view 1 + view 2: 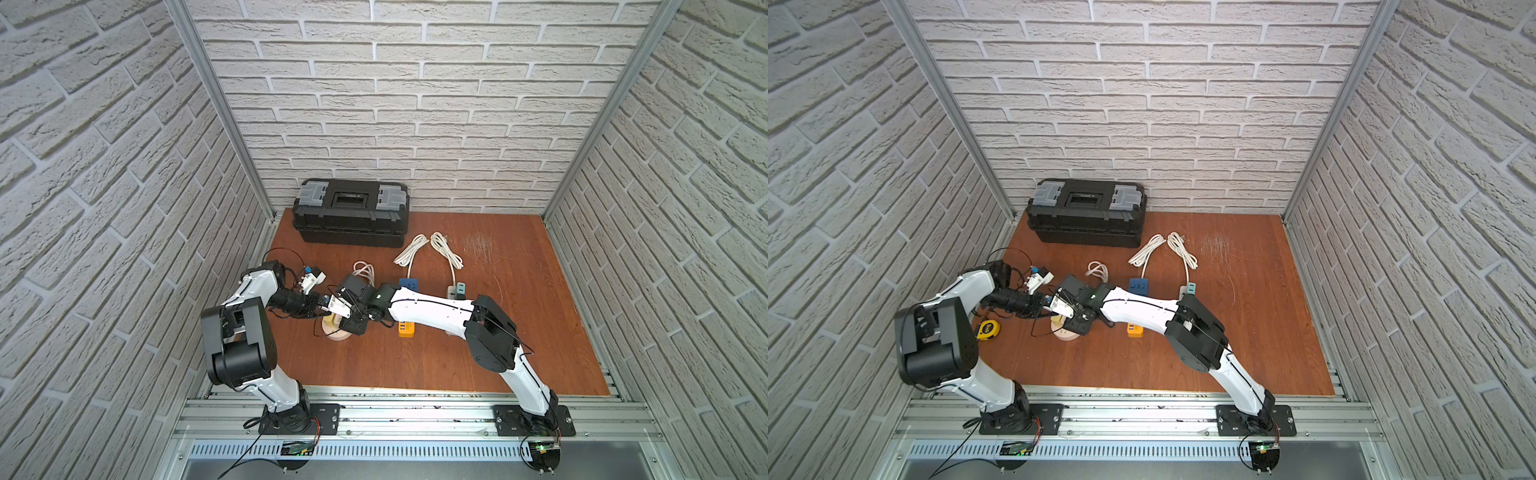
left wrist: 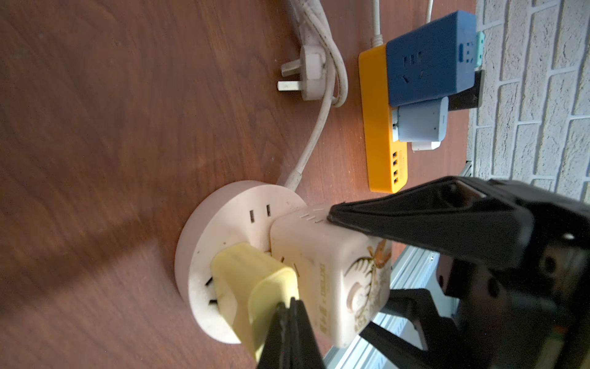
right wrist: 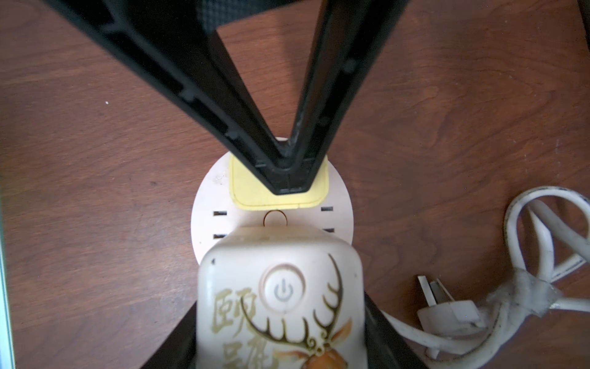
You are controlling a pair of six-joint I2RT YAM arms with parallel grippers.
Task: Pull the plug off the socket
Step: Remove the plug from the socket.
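Note:
A round pale socket [image 3: 207, 204] lies flat on the wooden table [image 1: 457, 357], and shows in both top views [image 1: 338, 334] [image 1: 1068, 336]. Two things are plugged into it: a yellow plug [image 3: 252, 195] [image 2: 252, 274] and a cream cube plug [image 3: 281, 255] [image 2: 332, 274] printed with a deer and a power button. My right gripper [image 3: 281, 335] is shut on the cream cube plug, one finger [image 2: 415, 217] on each side. My left gripper [image 2: 292, 302] [image 3: 289, 188] is shut, holding nothing, its tips resting on top of the yellow plug.
A black toolbox [image 1: 351, 212] stands at the back wall. An orange power strip [image 2: 380, 153], a blue one [image 2: 427, 60] and coiled white cables [image 1: 428, 249] lie right of the socket. A loose white plug [image 3: 447, 310] lies beside it. A yellow tape measure [image 1: 987, 329] sits near the left arm.

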